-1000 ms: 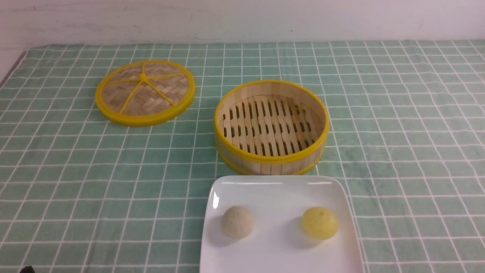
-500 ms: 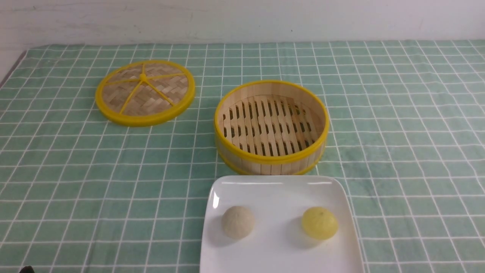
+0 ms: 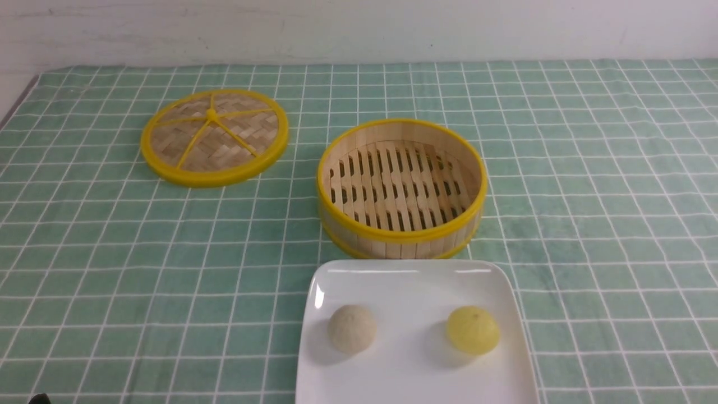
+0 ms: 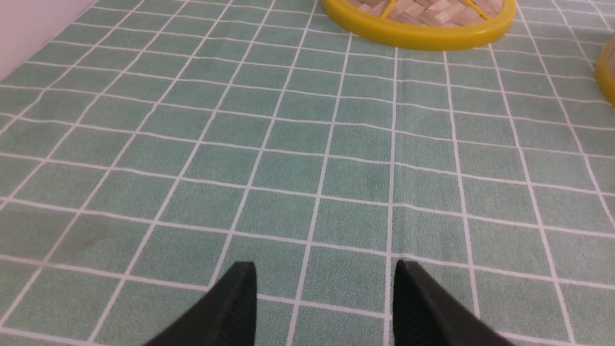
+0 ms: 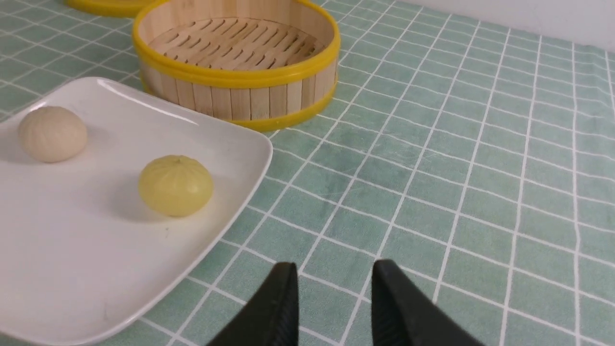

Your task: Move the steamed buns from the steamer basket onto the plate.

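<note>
Both steamed buns rest on the white square plate (image 3: 415, 381) at the front: the beige bun (image 3: 351, 329) on its left half, the pale yellow bun (image 3: 473, 330) on its right half. Behind the plate stands the bamboo steamer basket (image 3: 401, 233) with nothing inside. In the right wrist view the yellow bun (image 5: 176, 185), the beige bun (image 5: 52, 133), the plate (image 5: 96, 269) and the basket (image 5: 240, 98) show. My right gripper (image 5: 335, 271) hovers over bare cloth beside the plate, open, holding nothing. My left gripper (image 4: 323, 271) is open over bare cloth, far from the buns.
The flat woven steamer lid (image 3: 214, 136) with yellow rim lies at the back left, its edge also in the left wrist view as the lid (image 4: 423, 36). A green checked cloth (image 3: 589, 196) covers the table. The table's left edge (image 3: 17, 104) meets a pale wall.
</note>
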Controlling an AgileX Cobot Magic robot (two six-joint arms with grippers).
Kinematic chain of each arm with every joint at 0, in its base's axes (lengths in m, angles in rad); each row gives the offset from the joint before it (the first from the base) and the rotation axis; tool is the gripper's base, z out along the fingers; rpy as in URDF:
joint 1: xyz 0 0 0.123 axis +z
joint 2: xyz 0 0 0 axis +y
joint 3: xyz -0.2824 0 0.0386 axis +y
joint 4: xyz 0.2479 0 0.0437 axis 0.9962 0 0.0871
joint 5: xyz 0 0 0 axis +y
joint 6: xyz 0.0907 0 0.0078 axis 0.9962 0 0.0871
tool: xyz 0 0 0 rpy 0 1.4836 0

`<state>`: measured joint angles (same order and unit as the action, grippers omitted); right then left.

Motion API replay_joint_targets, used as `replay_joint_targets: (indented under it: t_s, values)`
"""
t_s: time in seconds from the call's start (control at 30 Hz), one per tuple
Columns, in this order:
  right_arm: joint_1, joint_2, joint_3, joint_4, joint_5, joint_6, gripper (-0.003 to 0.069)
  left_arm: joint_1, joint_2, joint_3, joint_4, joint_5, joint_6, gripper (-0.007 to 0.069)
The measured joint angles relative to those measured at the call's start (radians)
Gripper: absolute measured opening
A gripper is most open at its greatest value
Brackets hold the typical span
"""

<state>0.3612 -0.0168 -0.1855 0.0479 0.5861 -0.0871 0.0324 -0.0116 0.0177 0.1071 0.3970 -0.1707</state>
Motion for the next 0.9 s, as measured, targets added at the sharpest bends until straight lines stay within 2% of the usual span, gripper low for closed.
replay_joint_targets:
  t_s: [0.13,0.3,0.37,0.57,0.9]
  values:
    - [-0.037,0.014,0.031,0.007,-0.009,0.010,0.0243,0.000,0.000,0.000,0.001,0.000,0.000,0.0404]
    - [-0.141,0.041,0.037,0.018,-0.030,0.010,0.0243,0.000,0.000,0.000,0.001,0.000,0.000,0.0404]
    - [-0.210,0.049,0.038,0.022,-0.043,0.010,0.0243,0.000,0.000,0.000,0.001,0.000,0.000,0.0404]
    - [-0.320,0.050,0.103,0.008,-0.166,0.010,0.0243,0.000,0.000,0.000,0.002,0.000,0.000,0.0404]
    - [-0.377,0.050,0.157,0.019,-0.127,0.011,0.0243,0.000,0.000,0.000,0.011,0.000,0.000,0.0404]
